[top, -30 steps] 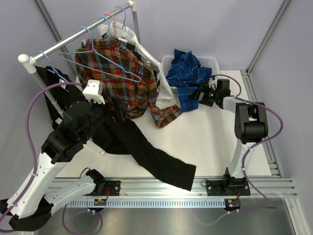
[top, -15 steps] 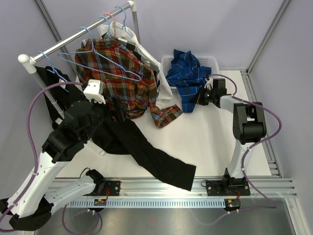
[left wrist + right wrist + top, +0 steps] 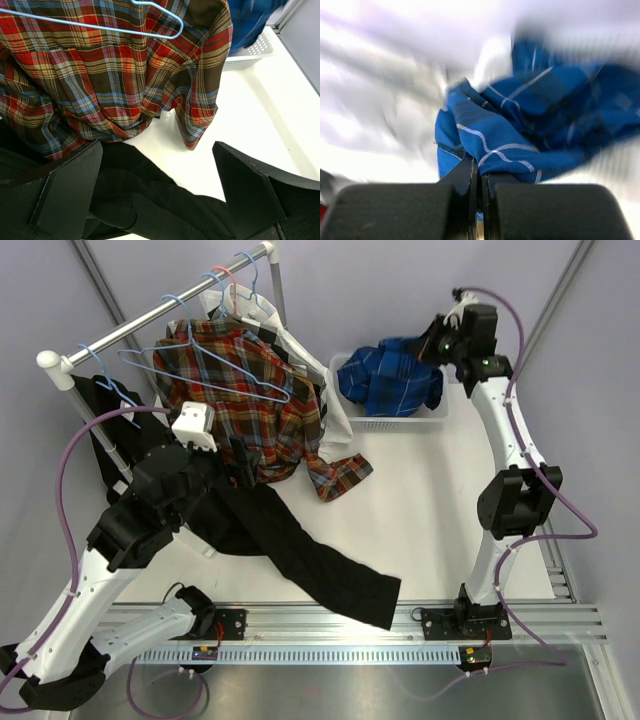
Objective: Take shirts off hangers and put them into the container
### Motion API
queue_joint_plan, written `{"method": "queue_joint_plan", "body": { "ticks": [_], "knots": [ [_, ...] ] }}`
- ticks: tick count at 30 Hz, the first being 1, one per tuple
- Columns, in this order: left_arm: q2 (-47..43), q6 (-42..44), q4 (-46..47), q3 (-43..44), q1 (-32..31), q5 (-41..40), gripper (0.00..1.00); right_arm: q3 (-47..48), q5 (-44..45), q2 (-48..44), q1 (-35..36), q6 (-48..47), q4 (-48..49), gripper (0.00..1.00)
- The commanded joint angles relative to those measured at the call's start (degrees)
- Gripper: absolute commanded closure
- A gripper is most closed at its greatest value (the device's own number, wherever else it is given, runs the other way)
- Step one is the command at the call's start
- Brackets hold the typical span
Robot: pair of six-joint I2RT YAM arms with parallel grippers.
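Lena: Up from beside the basket, the black two-finger right gripper (image 3: 436, 343) has swung high toward the back wall since a second ago, pulling the blue plaid shirt (image 3: 388, 382) with it.

Tom: Is it gripping the cloth?

Lena: Yes. In the right wrist view its two fingers (image 3: 410, 210) are pinched together on a fold of that blue fabric, which hangs bunched ahead of them. That picture is blurred.

Tom: Where does the shirt sit?

Lena: Its bulk drapes over the whitish perforated plastic laundry basket (image 3: 400, 423) at the far side of the white table (image 3: 430, 510), with one end lifted toward the gripper.

Tom: And the left side?

Lena: Unchanged. The left gripper (image 3: 157, 192) hovers with jaws spread wide, holding nothing, above the large plain black shirt (image 3: 150, 210) sprawled on the table. Just beyond it the red-orange plaid shirt (image 3: 100, 85) hangs in a heap, with a light blue wire hanger (image 3: 125, 29) lying on it.

Tom: Anything on the rail?

Lena: Other thin wire hangers (image 3: 252, 280) hook over the white-capped metal rail (image 3: 150, 312), and a white garment (image 3: 305, 360) shows behind the red plaid.
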Motion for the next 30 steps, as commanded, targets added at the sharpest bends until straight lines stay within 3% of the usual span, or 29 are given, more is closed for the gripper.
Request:
{"method": "queue_joint_plan", "body": {
  "ticks": [1,8,15,19,22,26,30],
  "knots": [
    [-0.55,0.33,2.69,0.63,0.09,-1.67,0.01,7.97,9.59,6.03,0.50,4.59,-1.25,1.00],
    [-1.25,0.24,2.60,0.10,0.09,-2.55,0.01,8.87,20.58,18.16,1.37,7.94,0.52,0.94],
    [-1.17,0.06,2.68,0.36,0.09,-2.20,0.01,14.49,25.78,29.59,3.66,4.60,-7.19,0.84],
    [-0.90,-0.03,2.60,0.45,0.09,-1.85,0.01,18.44,26.83,32.94,3.66,6.44,-13.44,0.68],
    [-1.17,-0.11,2.60,0.28,0.09,-1.67,0.01,17.84,27.62,32.16,3.66,6.27,-14.77,0.49],
    [-2.04,-0.11,2.60,0.63,0.09,-1.67,0.01,15.11,28.50,23.75,3.75,3.73,-13.28,0.26],
    [-3.01,-0.03,2.60,0.80,0.09,-1.41,0.01,13.88,28.50,15.73,3.57,1.18,-13.45,0.16]
  ]
}}
